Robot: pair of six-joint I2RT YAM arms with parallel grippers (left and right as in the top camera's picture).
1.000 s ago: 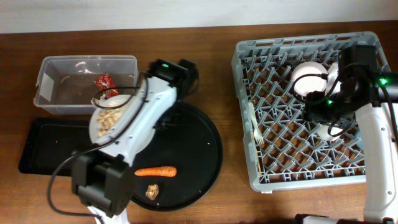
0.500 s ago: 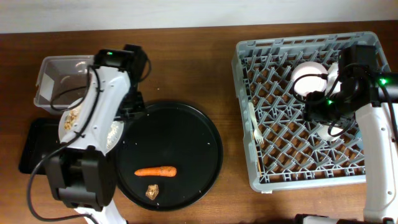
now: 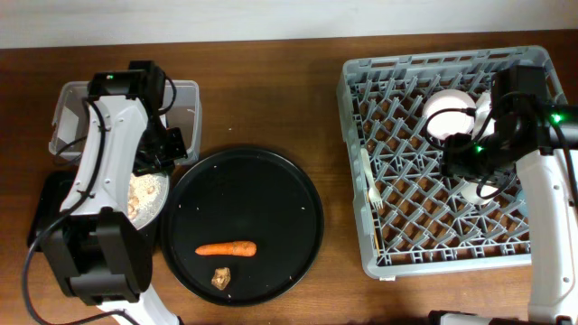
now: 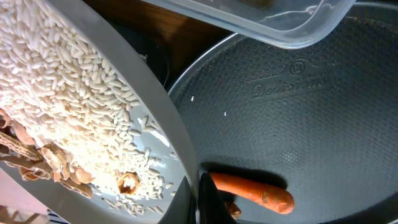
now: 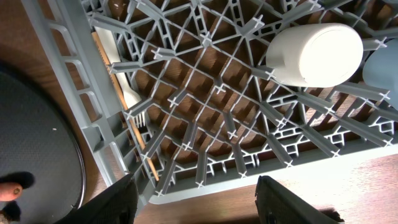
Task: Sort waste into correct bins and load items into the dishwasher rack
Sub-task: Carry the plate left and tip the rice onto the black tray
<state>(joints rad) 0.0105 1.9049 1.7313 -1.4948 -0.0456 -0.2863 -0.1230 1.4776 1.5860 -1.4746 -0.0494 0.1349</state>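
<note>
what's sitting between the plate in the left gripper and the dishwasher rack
Only low things: the round black tray lies flat on the table between the white plate, gripped by the left gripper, and the dishwasher rack, with the carrot and brown chunk on it. Carried above them, the plate should probably pass.

We find one marking only: on the round black tray (image 4: 323, 146), an embossed round emblem above a line of script that begins "Del"; the rest we cannot read.

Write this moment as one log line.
left jaws: shut on plate rim | right jaws: open over rack | carrot: on round tray
</note>
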